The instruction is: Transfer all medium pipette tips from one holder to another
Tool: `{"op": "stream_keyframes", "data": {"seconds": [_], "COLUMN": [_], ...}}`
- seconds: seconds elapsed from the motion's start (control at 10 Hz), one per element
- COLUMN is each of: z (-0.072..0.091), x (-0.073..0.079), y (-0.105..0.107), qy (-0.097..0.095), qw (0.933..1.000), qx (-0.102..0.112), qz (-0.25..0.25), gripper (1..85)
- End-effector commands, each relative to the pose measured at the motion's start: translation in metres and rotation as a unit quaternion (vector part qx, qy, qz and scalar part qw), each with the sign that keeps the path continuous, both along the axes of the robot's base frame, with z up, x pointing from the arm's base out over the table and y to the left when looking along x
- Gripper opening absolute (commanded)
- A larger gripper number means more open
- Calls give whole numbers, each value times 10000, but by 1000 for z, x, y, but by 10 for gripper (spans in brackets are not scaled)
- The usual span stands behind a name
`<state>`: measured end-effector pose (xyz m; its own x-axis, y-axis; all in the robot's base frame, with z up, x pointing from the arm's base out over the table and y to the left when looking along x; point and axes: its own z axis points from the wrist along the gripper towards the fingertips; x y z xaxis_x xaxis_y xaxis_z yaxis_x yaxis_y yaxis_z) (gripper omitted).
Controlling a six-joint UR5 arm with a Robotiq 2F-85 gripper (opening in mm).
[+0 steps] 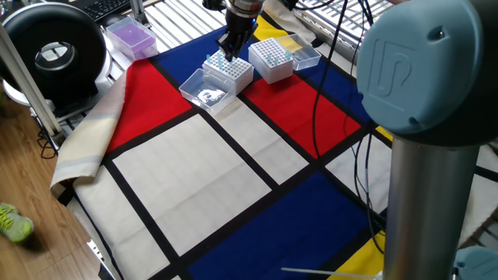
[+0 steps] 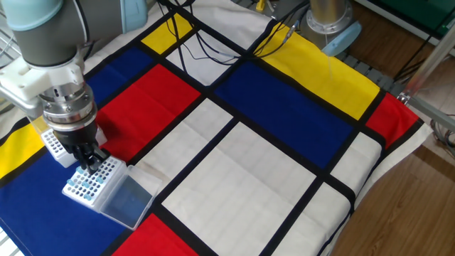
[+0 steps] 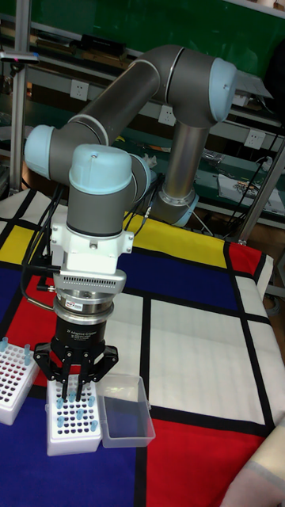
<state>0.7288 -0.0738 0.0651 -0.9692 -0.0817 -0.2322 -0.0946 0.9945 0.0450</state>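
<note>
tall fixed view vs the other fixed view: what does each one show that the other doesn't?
Only the tall fixed view: the arm's upper joints and base, the shelving behind, and pale-blue pipette tips standing up from the left holder.

Only the other fixed view: the wider cloth out to its right edge, black cables, wood floor.

Both: the gripper low over the right holder, with its clear lid open beside it.

Cables (image 2: 213, 43) across the far cloth (image 2: 242, 163)
</note>
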Motion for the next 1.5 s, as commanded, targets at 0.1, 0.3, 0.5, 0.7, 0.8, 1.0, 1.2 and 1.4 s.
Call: {"op": "stream_keyframes", "data": {"seconds": [0.1, 0.3, 0.5, 0.7, 0.8, 1.0, 1.2, 1.4], "z": [1, 0, 1, 3, 4, 5, 8, 15], "x": [0, 0, 0, 1, 1, 2, 2, 1], "y": [1, 2, 3, 4, 6, 8, 8, 8], "qy": [-14, -11, -1, 14, 16, 37, 54, 108], "qw": [9999, 9998, 9997, 9992, 9990, 9983, 9980, 9978], "qx": [41, 17, 14, 14, 25, 34, 28, 16], "qz": [-118, -177, -229, -393, -437, -578, -623, -651], "gripper": [233, 223, 207, 110, 83, 17, 17, 17]}}
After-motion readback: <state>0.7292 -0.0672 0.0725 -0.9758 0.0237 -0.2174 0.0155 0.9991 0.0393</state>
